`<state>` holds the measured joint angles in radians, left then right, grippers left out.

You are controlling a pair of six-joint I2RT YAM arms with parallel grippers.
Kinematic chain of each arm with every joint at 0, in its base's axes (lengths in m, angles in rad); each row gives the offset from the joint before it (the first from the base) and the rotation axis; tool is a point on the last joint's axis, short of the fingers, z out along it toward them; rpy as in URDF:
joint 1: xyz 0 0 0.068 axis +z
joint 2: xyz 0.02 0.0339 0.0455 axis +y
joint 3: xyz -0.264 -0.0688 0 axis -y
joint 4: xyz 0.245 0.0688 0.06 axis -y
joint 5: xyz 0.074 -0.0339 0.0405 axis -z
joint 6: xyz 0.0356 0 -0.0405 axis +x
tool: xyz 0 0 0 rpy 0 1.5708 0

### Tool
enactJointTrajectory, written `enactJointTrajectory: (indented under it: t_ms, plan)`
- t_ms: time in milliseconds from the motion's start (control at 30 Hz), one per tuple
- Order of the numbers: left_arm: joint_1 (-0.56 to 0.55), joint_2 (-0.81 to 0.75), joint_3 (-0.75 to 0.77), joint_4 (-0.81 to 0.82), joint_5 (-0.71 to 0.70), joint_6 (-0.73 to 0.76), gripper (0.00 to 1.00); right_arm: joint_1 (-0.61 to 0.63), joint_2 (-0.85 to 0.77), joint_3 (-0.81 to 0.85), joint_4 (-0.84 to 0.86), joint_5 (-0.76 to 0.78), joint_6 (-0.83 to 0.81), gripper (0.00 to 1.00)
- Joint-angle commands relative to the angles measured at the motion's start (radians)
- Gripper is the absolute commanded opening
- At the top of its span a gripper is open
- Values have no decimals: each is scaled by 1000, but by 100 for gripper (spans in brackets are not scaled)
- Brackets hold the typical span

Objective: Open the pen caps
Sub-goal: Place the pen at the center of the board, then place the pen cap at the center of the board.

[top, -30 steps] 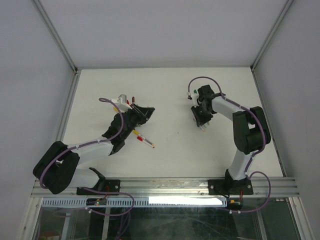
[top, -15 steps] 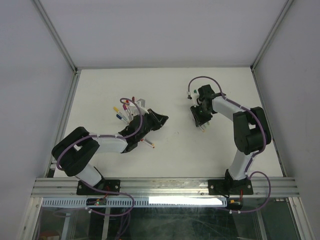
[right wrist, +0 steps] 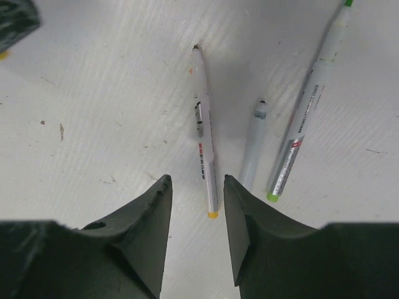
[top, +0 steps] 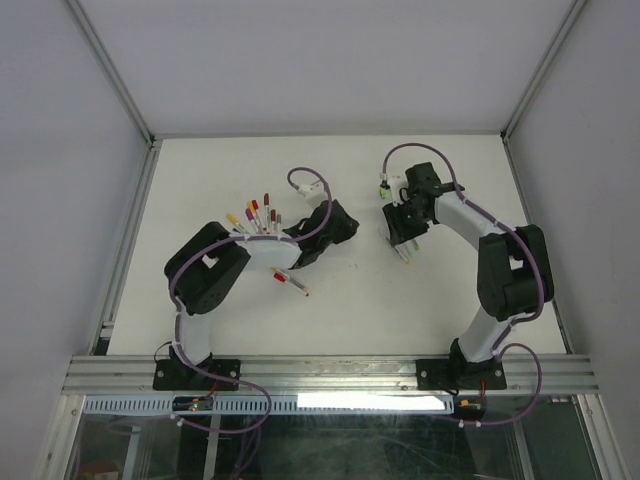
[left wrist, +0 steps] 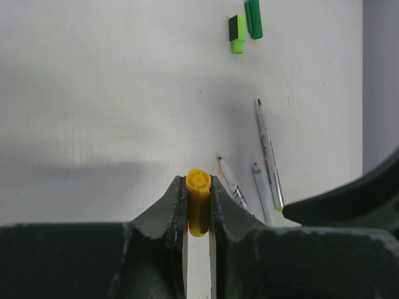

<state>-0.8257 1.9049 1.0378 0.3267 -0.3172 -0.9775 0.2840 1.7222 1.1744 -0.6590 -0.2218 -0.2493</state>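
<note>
My left gripper (left wrist: 199, 180) is shut on a yellow pen cap (left wrist: 199, 205), held end-on above the table. In the top view it (top: 348, 227) hangs mid-table, right of a fan of capped pens (top: 256, 214) with red, yellow and blue caps. My right gripper (right wrist: 195, 184) is open and empty, low over three uncapped pens: a yellow-ended one (right wrist: 204, 131) lies between its fingers, with a grey one (right wrist: 252, 146) and a green-ended one (right wrist: 308, 106) to the right. Two loose green caps (left wrist: 237, 31) lie further back.
Two capped pens lie near the left arm's elbow. The uncapped pens also show in the left wrist view (left wrist: 268, 156), with the right arm's dark body (left wrist: 349, 199) close by. White walls and metal rails enclose the table (top: 330, 310).
My left arm has swung right from the fan of capped pens to mid-table, towards the right gripper. The fan of pens is now mostly uncovered. The right gripper has barely moved.
</note>
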Motion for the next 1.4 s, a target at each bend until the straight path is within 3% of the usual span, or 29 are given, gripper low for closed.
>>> enactJointTrajectory:
  t_ms: [0,300,567,833,1367]
  plan:
    - [-12,103,219,-184,-28,61,0,-38,-96,47,6,-65,-19,42]
    - [-5,351,598,-368,-63,173,0,-136,-169,37,19,-139,-10,44]
    - [30,502,846,-474,-54,219,2,-146,-177,36,21,-155,-8,44]
    - [44,524,905,-486,-46,232,24,-150,-177,34,21,-159,-9,44]
    - [58,424,921,-490,-10,275,38,-157,-198,28,23,-214,-19,45]
